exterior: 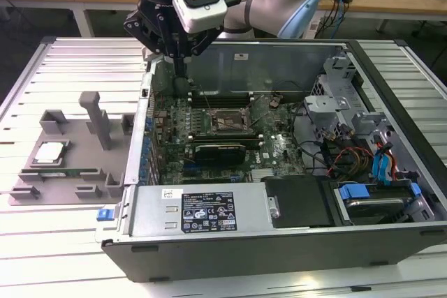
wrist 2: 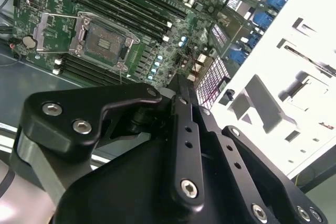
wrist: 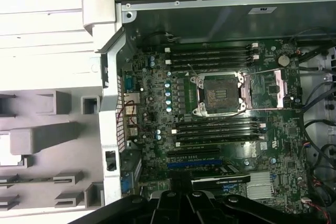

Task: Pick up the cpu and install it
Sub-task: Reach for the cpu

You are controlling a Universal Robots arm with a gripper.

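Gripper (exterior: 182, 83) hovering empty over the rear corner of the open pc case (exterior: 279, 61); cpu (exterior: 50, 153) lying outside it on the grey tray (exterior: 87, 155).
Jaws are looking clenched w/ nothing between them in the exterior and second wrist views, tips pointing down well above the motherboard edge by the case wall. Cpu is sitting flat, silvery top up, in its tray pocket on the slatted counter (exterior: 70, 68), well apart from the gripper: off to the exterior view's left of it and nearer that camera, w/ the case wall standing between. It's square, so no long axis to line up on. Open socket (exterior: 227, 122) w/ its frame swung back is lying the opposite way, to the exterior view's right of the gripper, nearer than the cpu and looking bare. My read: pick-up isn't done yet.
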